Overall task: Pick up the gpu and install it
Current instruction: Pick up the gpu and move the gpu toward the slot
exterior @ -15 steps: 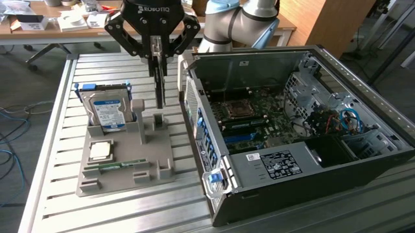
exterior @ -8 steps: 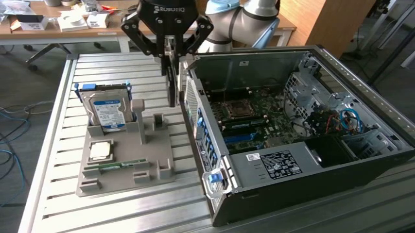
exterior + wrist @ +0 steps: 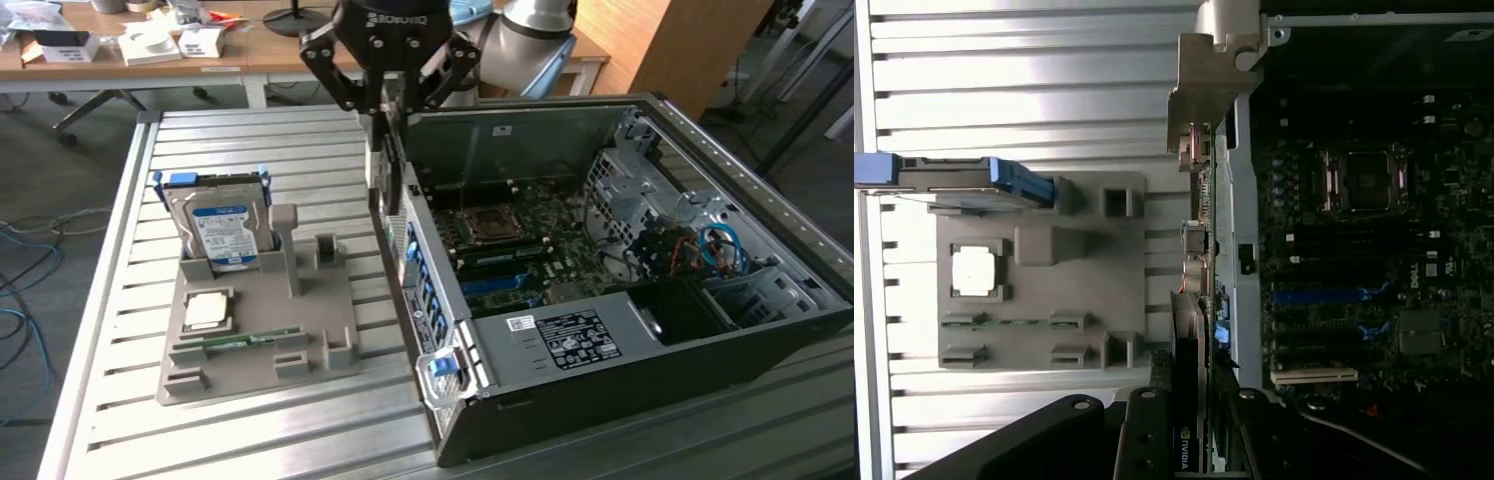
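Observation:
My gripper [image 3: 386,98] is shut on the gpu [image 3: 379,170], a thin dark card that hangs edge-down from its fingers. The card sits over the rear wall of the open computer case [image 3: 561,345], at the side facing the grey fixture. In the wrist view the gpu [image 3: 1189,350] appears edge-on between the black fingers [image 3: 1142,440], with a green logo near the grip. It lies along the case's rear panel, just outside the motherboard [image 3: 1374,250]. A white expansion slot [image 3: 1314,377] lies on the board close to the card.
A grey fixture tray [image 3: 314,320] stands on the slatted table at the exterior view's left. It holds an upright silver hard drive [image 3: 220,225], a square processor [image 3: 207,310] and a green memory stick [image 3: 240,340]. A cluttered desk [image 3: 267,55] lies behind.

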Robot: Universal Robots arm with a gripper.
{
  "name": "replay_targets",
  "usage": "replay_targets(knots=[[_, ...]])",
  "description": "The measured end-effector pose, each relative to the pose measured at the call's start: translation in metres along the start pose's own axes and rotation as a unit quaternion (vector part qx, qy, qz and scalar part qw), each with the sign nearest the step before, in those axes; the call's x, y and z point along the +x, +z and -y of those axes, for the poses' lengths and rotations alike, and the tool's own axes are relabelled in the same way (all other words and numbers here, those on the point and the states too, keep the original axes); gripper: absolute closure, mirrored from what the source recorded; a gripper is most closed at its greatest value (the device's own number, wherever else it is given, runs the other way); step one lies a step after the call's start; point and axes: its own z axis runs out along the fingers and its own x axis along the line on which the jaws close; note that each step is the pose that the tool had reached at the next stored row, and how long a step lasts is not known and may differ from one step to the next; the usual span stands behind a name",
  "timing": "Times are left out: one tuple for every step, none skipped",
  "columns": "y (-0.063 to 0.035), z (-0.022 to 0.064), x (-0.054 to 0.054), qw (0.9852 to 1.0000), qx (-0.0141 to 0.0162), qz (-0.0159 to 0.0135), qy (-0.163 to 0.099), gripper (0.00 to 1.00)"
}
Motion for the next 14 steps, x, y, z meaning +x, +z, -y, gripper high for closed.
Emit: replay_targets(knots=[[0.0001, -0.0003, -0.004, 1.0, -0.0007, 0.0, 0.0, 0.74], [0.0001, -0.0005, -0.009, 1.0, -0.0013, -0.0001, 0.0, 0.74], [0.0001, -0.0008, -0.014, 1.0, -0.0019, -0.0002, 0.0, 0.74], [0.0001, -0.0011, -0.018, 1.0, -0.0025, -0.0002, 0.0, 0.74], [0.0002, -0.0014, -0.022, 1.0, -0.0032, -0.0003, 0.0, 0.74], [0.0002, -0.0017, -0.027, 1.0, -0.004, -0.0003, 0.0, 0.74], [0.0003, -0.002, -0.032, 1.0, -0.005, -0.0004, 0.0, 0.74], [0.0003, -0.0023, -0.036, 1.0, -0.0058, -0.0004, 0.0, 0.74], [0.0004, -0.0026, -0.041, 1.0, -0.0067, -0.0004, 0.0, 0.74], [0.0004, -0.0029, -0.045, 1.0, -0.0074, -0.0005, 0.0, 0.74], [0.0004, -0.0031, -0.05, 1.0, -0.0081, -0.0006, 0.0, 0.74], [0.0005, -0.0035, -0.054, 1.0, -0.0089, -0.0006, 0.0, 0.74], [0.0005, -0.0038, -0.059, 1.0, -0.0095, -0.0006, 0.0, 0.74], [0.0005, -0.0041, -0.063, 0.9999, -0.0101, -0.0007, 0.0, 0.74]])
